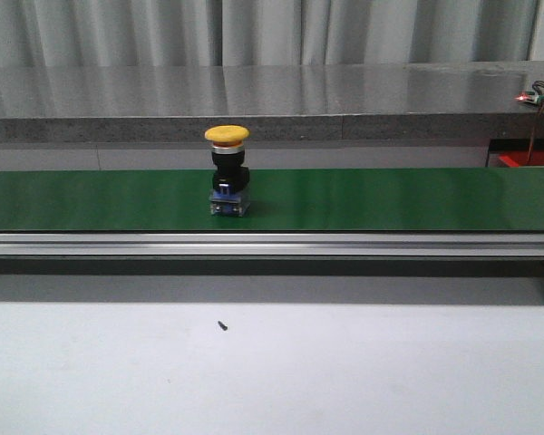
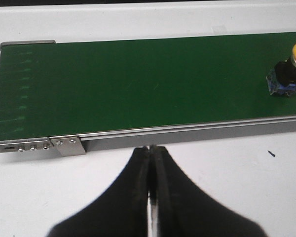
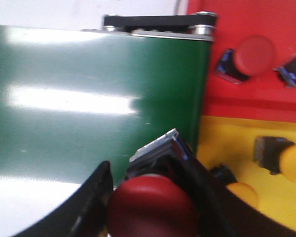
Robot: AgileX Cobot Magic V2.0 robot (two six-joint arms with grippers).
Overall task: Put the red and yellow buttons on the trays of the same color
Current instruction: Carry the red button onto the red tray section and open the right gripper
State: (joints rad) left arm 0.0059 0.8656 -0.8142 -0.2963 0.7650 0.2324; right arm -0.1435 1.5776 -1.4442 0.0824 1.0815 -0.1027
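Right gripper (image 3: 153, 207) is clamped on a red button (image 3: 150, 207) above the belt's end, just beside the trays, so this is the carry-to-tray step; next move must clear the yellow tray (image 3: 237, 148) and release over the red tray (image 3: 246, 98). Left gripper (image 2: 151, 168) is closed and empty, short of the green belt (image 2: 138, 84). Red tray holds at least one red button, possibly two; yellow tray holds two yellow ones; one more yellow button (image 1: 228, 172) stands upright on the belt.
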